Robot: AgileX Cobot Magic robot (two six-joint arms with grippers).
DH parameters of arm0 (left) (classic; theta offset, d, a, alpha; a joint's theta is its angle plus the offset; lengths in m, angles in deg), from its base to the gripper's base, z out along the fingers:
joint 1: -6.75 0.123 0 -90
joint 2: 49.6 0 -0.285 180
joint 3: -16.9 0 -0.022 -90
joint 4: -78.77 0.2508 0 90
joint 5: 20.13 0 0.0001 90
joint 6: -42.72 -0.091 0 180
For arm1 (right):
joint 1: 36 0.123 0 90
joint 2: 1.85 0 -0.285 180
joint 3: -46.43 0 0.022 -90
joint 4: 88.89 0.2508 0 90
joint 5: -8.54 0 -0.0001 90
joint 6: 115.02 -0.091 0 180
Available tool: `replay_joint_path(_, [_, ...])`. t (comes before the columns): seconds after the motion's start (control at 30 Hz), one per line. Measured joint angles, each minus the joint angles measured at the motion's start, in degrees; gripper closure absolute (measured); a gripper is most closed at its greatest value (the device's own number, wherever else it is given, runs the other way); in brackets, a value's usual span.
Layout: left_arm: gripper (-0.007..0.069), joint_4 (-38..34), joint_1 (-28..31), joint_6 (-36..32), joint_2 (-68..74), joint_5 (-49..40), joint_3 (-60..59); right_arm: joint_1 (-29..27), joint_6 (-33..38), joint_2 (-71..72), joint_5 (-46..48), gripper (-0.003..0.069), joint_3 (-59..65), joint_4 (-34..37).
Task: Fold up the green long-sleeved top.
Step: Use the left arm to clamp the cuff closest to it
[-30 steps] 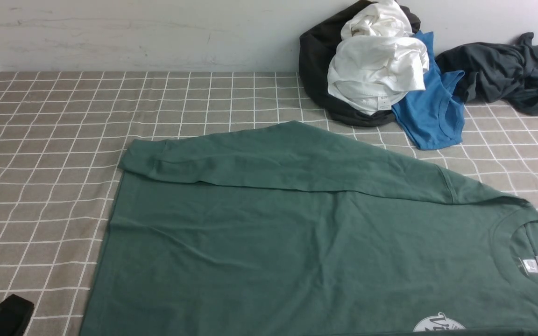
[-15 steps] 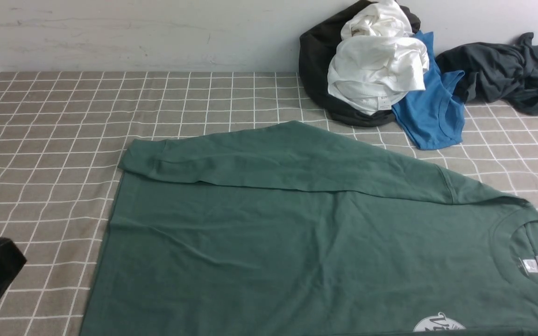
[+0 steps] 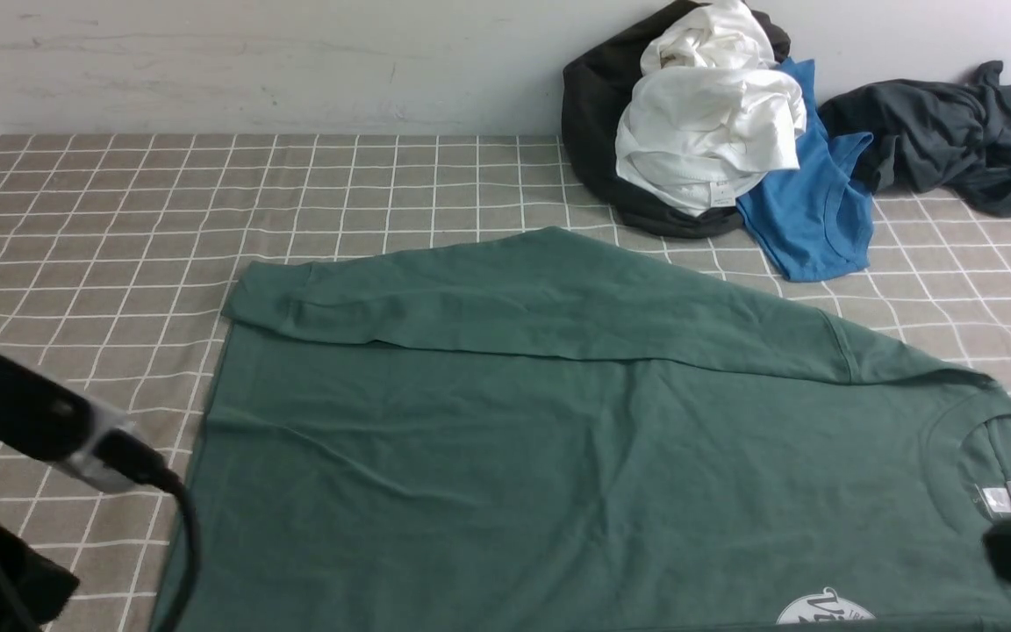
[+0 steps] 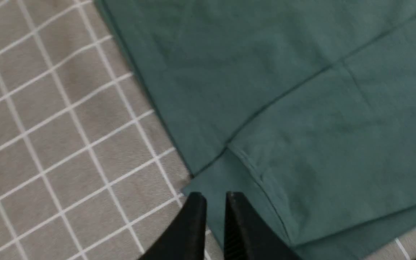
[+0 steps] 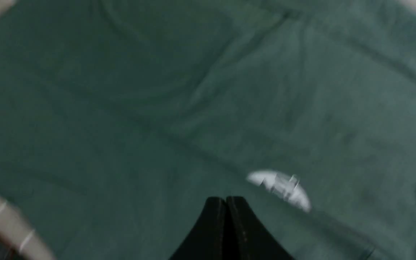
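Note:
The green long-sleeved top (image 3: 558, 456) lies flat across the checked cloth, neck to the right. Its white-grey neck label (image 3: 1010, 498) and white chest print (image 3: 826, 610) show; the far sleeve (image 3: 514, 303) is folded across the body. My left arm (image 3: 40, 421) is at the top's left edge. In the left wrist view my left gripper (image 4: 215, 196) is open by a narrow gap, empty, above a cuffed corner (image 4: 251, 173) of the top. My right gripper (image 5: 226, 198) is shut and empty above the top (image 5: 157, 108), near the print (image 5: 280, 187).
A pile of garments sits at the back right: black (image 3: 593, 114), white (image 3: 707, 123), bright blue (image 3: 813, 211) and charcoal grey (image 3: 944, 132). The grey checked cloth (image 3: 102, 228) covers the table. A white wall rises behind it.
My left arm has turned in place by the top's left edge. My right arm has come into view at the lower right edge. The top has not moved.

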Motion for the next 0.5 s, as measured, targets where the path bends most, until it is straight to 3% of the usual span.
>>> replay_joint_path(0.03, [0.0528,0.0,-0.5,0.0,0.0,0.0,0.0,0.2,0.0,-0.2,0.4,0.0673,0.0,0.0])
replay_joint_path(0.1, [0.0435,0.2,-6.4,0.0,4.3,-0.2,0.0,2.9,0.0,-2.1,3.6,0.0673,0.0,-0.2])
replay_joint_path(0.2, [0.0325,0.4,-10.3,0.1,9.7,-0.4,0.0,4.1,0.0,-2.6,3.9,0.0673,-0.1,-0.3])
replay_joint_path(0.33, [0.0176,1.3,-12.1,0.4,19.8,0.3,0.0,4.5,0.0,-2.6,3.2,0.0673,-0.1,-0.3])
replay_joint_path(0.5, [0.0111,2.1,-12.2,0.4,30.4,4.3,0.1,4.5,0.0,-2.6,2.2,0.0673,-0.1,-0.4])
